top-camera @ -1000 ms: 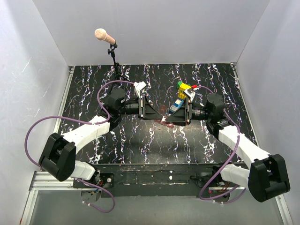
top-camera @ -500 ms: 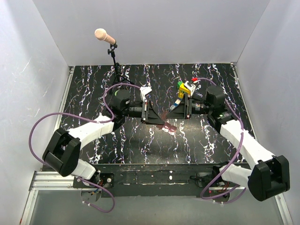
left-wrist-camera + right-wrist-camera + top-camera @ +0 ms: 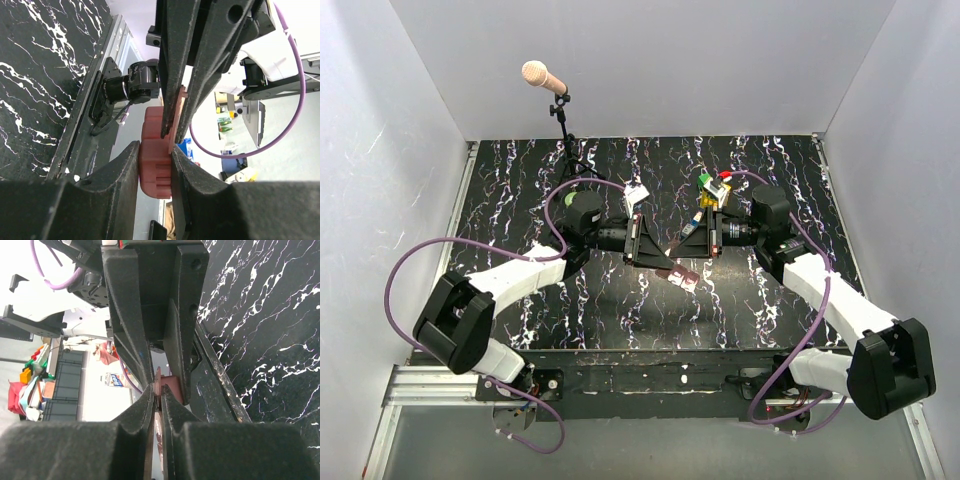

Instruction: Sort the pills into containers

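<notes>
My left tool (image 3: pixel 155 156) is clamped tight on the red-brown box (image 3: pixel 151 125), mid-tabletop (image 3: pixel 520 200). My right tool (image 3: pixel 157 392) pinches its lid (image 3: pixel 172 386). Toy brick stack (image 3: pixel 710 183) behind; microphone (image 3: pixel 542 78) far left. Black marbled surface, white walls.

Left arm (image 3: pixel 510 280), right arm (image 3: pixel 830 300) reaching inward from lower corners, meeting mid-frame. Left gripper (image 3: pixel 665 262) clamping tight on box (image 3: pixel 682 273). Right gripper (image 3: pixel 682 248) pinching same box's thin edge.

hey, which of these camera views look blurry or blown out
Top external: sharp and evenly lit. Left wrist: the near fingers are blurred, and the background beyond the red-brown box is washed out. Right wrist: the near fingers are soft, and the left background is overexposed.
</notes>
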Controlling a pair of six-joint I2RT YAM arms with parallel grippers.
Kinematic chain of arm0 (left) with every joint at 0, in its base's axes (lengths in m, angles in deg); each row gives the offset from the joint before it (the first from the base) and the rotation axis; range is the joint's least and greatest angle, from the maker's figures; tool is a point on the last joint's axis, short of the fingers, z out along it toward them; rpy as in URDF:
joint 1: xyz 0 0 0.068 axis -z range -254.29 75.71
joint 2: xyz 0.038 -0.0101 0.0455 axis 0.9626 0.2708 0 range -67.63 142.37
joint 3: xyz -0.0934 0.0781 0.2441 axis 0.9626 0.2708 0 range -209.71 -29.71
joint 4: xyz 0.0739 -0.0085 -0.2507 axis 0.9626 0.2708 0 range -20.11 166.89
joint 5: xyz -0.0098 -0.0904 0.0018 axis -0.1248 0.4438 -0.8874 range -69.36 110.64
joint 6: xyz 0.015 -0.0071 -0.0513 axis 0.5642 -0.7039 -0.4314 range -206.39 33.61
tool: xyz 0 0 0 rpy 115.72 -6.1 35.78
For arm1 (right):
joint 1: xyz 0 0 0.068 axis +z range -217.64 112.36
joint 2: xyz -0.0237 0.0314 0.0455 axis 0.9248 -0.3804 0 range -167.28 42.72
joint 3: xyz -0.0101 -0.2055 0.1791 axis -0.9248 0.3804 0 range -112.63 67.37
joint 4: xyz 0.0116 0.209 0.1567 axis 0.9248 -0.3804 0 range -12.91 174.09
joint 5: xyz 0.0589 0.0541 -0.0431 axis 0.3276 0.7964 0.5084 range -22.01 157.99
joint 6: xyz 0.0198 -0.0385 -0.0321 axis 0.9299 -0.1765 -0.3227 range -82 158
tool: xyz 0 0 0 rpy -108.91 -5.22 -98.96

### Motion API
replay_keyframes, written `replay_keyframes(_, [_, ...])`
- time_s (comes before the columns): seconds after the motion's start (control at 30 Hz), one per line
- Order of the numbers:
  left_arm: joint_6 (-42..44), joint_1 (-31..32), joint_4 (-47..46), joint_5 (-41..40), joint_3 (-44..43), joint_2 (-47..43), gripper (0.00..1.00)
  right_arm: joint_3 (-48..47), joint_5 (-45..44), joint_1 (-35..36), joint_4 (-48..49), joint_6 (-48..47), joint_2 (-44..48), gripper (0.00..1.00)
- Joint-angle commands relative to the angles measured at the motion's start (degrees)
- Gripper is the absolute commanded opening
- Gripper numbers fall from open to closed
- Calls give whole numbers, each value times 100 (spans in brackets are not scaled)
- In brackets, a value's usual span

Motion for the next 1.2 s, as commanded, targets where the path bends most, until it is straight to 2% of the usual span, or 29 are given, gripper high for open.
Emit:
replay_keyframes(0.0, [111, 68, -7, 103, -177, -27, 15, 10, 166, 16, 744, 333, -41, 6])
replay_keyframes(0.07, [111, 77, 1, 86, -177, -18, 17, 27, 183, 16, 762, 342, -50, 1])
replay_keyframes(0.2, [155, 68, 19, 112, -194, -18, 27, 106, 175, 16, 762, 368, -15, 1])
replay_keyframes(0.4, [400, 77, 299, 147, -238, -35, 60, 168, 96, 25, 657, 377, 38, 1])
replay_keyframes(0.57, [1076, 42, 1152, -134, -396, -237, 82, 212, 87, 16, 648, 377, -6, 1])
replay_keyframes(0.77, [1752, -291, 1960, -783, -484, -694, 96, 352, 26, 25, 630, 290, -85, 1])
replay_keyframes(0.8, [1902, -344, 2362, -1028, -519, -791, 98, 396, -10, 16, 613, 255, -94, 1])
replay_keyframes(1.03, [2509, -644, 3366, -2523, -730, -1406, 98, 642, -185, 7, 718, 87, -374, 1])
replay_keyframes(1.17, [2747, -652, 3754, -2972, -906, -1679, 98, 862, -308, 16, 1077, 70, -699, 1])
